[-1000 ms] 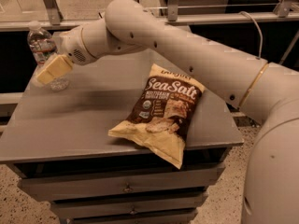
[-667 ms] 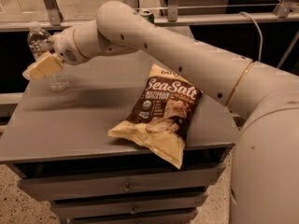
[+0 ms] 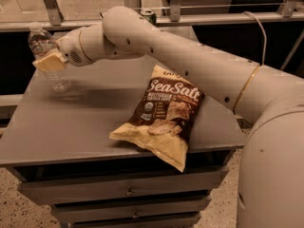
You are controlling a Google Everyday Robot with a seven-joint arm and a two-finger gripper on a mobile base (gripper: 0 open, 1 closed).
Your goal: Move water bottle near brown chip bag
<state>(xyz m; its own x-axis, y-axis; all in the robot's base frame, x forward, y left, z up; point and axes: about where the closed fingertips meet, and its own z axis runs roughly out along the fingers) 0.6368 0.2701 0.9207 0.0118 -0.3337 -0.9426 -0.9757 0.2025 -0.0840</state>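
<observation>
The brown chip bag [image 3: 164,113] is laid flat on the grey bench [image 3: 71,127], and its lower pale yellow edge reaches over the front border of the bench. The water bottle [image 3: 40,41] is found well apart from the bag, to the left of it and a little behind it. It is standing upright, and its base seems to rest on the bench. The end effector [image 3: 50,61] is placed at the middle part of the bottle, also far to the left of the bag. The label zone is covered by it, while the cap and the ribbed lower part are left visible. Whether the end effector is spread or pressed on the bottle cannot be told. The white arm [image 3: 190,61] is stretched above and behind the bag. A green can [image 3: 148,15] is seen behind the bag, partly hidden by the arm.
</observation>
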